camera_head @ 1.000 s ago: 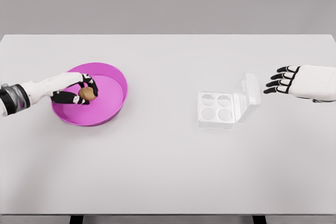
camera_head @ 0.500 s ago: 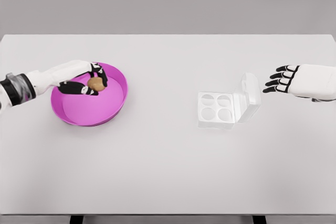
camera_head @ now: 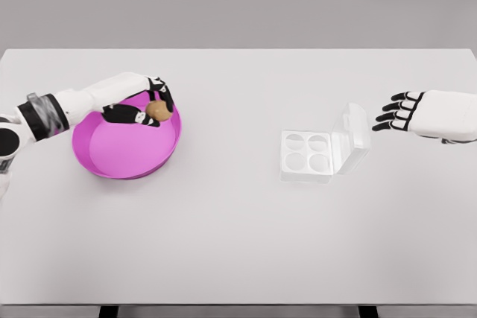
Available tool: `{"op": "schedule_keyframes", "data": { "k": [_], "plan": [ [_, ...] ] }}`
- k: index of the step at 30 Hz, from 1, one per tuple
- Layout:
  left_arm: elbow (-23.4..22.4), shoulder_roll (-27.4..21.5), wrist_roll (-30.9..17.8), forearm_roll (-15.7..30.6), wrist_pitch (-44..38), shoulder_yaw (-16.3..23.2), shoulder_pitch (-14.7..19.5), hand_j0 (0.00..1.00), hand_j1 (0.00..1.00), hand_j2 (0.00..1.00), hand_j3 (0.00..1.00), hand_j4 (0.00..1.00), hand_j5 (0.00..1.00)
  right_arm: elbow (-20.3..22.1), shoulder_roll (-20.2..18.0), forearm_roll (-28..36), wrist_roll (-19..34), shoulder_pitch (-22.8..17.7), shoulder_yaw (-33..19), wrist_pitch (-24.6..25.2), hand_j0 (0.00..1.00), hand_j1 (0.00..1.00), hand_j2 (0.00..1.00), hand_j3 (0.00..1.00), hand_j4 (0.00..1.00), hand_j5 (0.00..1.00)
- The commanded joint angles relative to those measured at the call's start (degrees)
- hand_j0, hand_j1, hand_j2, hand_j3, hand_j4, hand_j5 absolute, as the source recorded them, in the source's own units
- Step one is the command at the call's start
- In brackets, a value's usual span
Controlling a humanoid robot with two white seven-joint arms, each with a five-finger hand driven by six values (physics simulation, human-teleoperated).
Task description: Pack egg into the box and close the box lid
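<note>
A brown egg [camera_head: 156,110] is held in my left hand [camera_head: 151,106], whose fingers are curled around it above the far right part of the pink bowl [camera_head: 119,156]. The clear egg box [camera_head: 306,156] lies right of the table's middle, its four cups showing and its lid [camera_head: 353,137] standing open on the right side. My right hand [camera_head: 396,112] hovers to the right of the lid, fingers spread and holding nothing.
The white table [camera_head: 238,243] runs across the whole view, and its front edge lies near the bottom of the picture. The bowl holds nothing else that I can see.
My left hand has lifted the egg up out of the bowl and carried it to the right, toward the bowl's far rim. The right hand has stayed put.
</note>
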State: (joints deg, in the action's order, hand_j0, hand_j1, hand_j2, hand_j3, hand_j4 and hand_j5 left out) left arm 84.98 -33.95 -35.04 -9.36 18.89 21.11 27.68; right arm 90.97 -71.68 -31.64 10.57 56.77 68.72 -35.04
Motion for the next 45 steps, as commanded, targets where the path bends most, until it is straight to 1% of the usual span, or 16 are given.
{"op": "schedule_keyframes", "data": {
  "k": [1,3,7,21,36,40,42,45],
  "plan": [
    [0.09,0.81,0.04,0.31,-0.08,-0.02,0.00,0.39,0.39,0.39,0.39,0.39,0.39,0.00,-0.04,0.27,-0.02,0.01,-0.07,0.04,1.00,1.00,1.00,1.00,1.00,1.00],
    [0.18,1.07,0.04,0.31,0.01,-0.02,0.09,0.39,0.39,0.39,0.39,0.39,0.39,0.00,-0.04,0.27,-0.02,0.01,-0.07,0.04,1.00,1.00,1.00,1.00,1.00,1.00],
    [0.10,3.18,0.04,0.31,0.01,-0.02,0.26,0.39,0.39,0.39,0.39,0.39,0.39,0.00,-0.04,0.27,-0.02,-0.08,-0.07,0.04,1.00,1.00,1.00,1.00,1.00,1.00],
    [0.18,6.00,0.04,0.31,-0.08,0.07,0.62,0.39,0.39,0.39,0.39,0.39,0.39,-0.53,0.58,0.27,-0.02,0.01,-0.07,0.04,1.00,1.00,1.00,1.00,1.00,1.00],
    [-0.26,11.88,0.04,0.04,-0.17,0.07,0.53,0.39,0.39,0.39,0.39,0.39,0.39,-1.05,0.67,0.35,-0.02,0.01,-0.07,0.04,1.00,1.00,1.00,1.00,1.00,1.00],
    [-0.43,13.20,0.04,0.04,-0.08,0.15,0.35,0.39,0.39,0.39,0.39,0.39,0.39,-1.40,1.11,0.35,-0.02,0.01,-0.07,0.04,1.00,1.00,1.00,1.00,1.00,1.00],
    [-0.43,13.99,0.04,0.04,-0.17,0.33,0.27,0.39,0.39,0.39,0.39,0.39,0.39,-2.63,1.54,0.35,-0.02,0.01,-0.07,0.04,1.00,1.00,1.00,1.00,1.00,1.00],
    [-0.43,15.22,0.04,-0.05,-0.17,0.42,0.18,0.39,0.39,0.39,0.39,0.39,0.39,-2.90,1.81,0.27,-0.02,0.01,-0.07,0.04,1.00,1.00,1.00,1.00,1.00,1.00]
  ]
}}
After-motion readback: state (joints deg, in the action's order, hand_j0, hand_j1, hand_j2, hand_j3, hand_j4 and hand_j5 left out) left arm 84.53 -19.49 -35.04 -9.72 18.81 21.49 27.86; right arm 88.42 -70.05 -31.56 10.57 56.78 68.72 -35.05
